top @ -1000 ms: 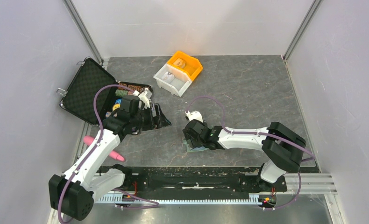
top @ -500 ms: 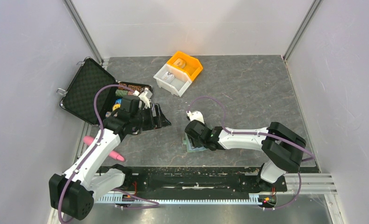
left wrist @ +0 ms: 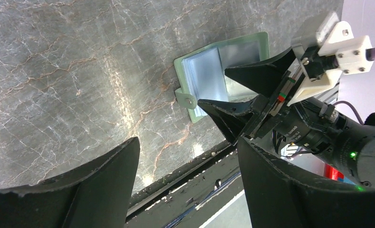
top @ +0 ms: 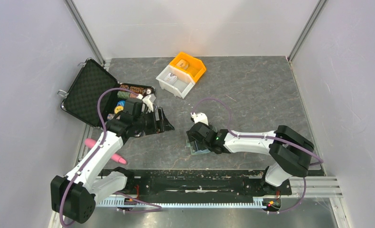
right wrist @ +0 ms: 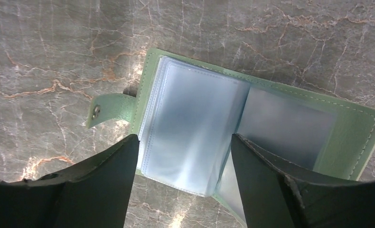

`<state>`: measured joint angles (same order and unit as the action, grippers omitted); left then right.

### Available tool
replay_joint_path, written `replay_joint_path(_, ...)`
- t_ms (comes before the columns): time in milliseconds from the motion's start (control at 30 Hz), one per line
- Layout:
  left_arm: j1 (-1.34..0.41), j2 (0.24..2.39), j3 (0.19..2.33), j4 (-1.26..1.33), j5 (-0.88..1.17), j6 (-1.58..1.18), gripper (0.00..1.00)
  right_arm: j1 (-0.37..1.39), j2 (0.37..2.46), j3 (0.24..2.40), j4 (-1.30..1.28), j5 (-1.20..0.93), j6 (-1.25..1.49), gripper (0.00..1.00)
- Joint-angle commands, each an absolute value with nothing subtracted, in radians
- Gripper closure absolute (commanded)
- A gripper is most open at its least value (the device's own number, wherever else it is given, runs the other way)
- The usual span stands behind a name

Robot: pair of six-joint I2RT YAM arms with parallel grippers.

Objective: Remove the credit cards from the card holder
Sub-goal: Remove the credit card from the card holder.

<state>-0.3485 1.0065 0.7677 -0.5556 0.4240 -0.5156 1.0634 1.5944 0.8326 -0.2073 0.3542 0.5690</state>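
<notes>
The card holder [right wrist: 266,126] looks like matt green stitched leather, its sleeves [right wrist: 190,135] clear glossy plastic, the table [right wrist: 271,38] smooth veined stone with sheen

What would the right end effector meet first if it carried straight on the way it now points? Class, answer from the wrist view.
The right end effector points down, open, at the open card holder. It would likely meet its clear pockets first. How much gap is left is unclear.
</notes>
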Motion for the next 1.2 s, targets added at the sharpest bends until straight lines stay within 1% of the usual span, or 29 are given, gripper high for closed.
replay_joint_path(0,-0.348,0.994,0.763,-0.561,0.449,-0.502,0.19,1.069,1.557,0.835,-0.196,0.349,0.587,0.24)
replay_joint_path(133,-0.348,0.987,0.757,-0.563,0.454,-0.501,0.19,1.073,1.587,0.854,-0.233,0.372,0.588,0.24)
replay_joint_path(467,-0.348,0.971,0.748,-0.565,0.445,-0.501,0.19,1.092,1.638,0.871,-0.236,0.388,0.583,0.26)
replay_joint_path(633,-0.347,0.975,0.746,-0.564,0.443,-0.500,0.19,1.095,1.629,0.870,-0.236,0.402,0.586,0.38)
replay_joint_path(833,-0.348,0.988,0.751,-0.564,0.454,-0.502,0.19,1.095,1.598,0.861,-0.207,0.379,0.592,0.49)
replay_joint_path(933,-0.348,0.995,0.752,-0.565,0.466,-0.507,0.19,1.095,1.592,0.849,-0.188,0.359,0.603,0.52)
replay_joint_path(1000,-0.349,0.999,0.743,-0.552,0.488,-0.531,0.19,1.094,1.575,0.832,-0.163,0.348,0.611,0.56)
replay_joint_path(1167,-0.359,1.011,0.701,-0.501,0.519,-0.587,0.20,1.069,1.531,0.772,-0.082,0.280,0.634,0.62)
